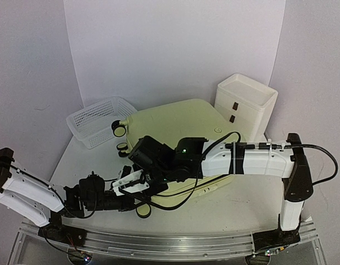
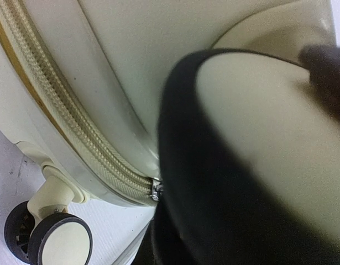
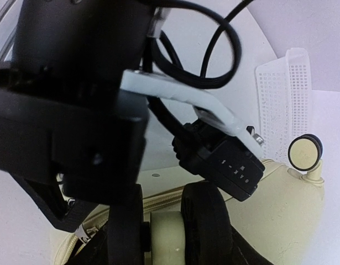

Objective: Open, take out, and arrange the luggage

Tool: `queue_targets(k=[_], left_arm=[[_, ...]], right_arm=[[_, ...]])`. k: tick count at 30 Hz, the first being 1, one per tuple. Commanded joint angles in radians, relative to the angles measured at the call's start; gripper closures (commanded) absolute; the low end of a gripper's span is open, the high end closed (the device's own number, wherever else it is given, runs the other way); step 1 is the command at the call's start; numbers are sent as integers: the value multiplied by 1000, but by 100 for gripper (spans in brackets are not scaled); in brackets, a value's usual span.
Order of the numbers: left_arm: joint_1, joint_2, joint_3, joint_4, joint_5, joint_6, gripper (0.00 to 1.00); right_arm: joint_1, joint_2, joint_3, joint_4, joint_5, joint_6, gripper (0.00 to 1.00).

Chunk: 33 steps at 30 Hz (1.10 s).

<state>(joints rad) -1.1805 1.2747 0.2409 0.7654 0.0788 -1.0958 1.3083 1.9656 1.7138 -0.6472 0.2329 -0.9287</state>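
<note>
Luggage [image 1: 178, 118] lies flat; left end effector [image 1: 134, 202] closed tight, right end effector about half open

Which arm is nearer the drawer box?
Right. The right arm stretches just in front of the drawer box; the left arm is on the suitcase's other side, at the table's left.

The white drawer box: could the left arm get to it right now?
Probably not. The drawer box stands at the far right, behind the luggage, while the left arm is low at the near left, and the right arm lies across between them.
</note>
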Motion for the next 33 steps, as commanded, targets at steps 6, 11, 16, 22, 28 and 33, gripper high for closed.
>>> queue_targets(k=[6,11,16,22,28,33], left_arm=[[41,-16,-5,-18,-29,-4,100],[101,-8,-3,-20,33,-63,100],[162,-69,-15,-24,72,-111,100],[212,-110,-13,-34,117,-207,100],[282,-117,-27,-44,144,-291,100],[379,-145,-20,-77,178,-296,100]], right_arm=[[13,-64,4,67,110,25,87],[18,-154,-133,182,124,9,100],[18,-205,-196,188,120,17,100],[17,-271,-275,260,77,14,100],[17,-310,-319,281,50,5,100],[19,-347,-354,272,-23,4,100]])
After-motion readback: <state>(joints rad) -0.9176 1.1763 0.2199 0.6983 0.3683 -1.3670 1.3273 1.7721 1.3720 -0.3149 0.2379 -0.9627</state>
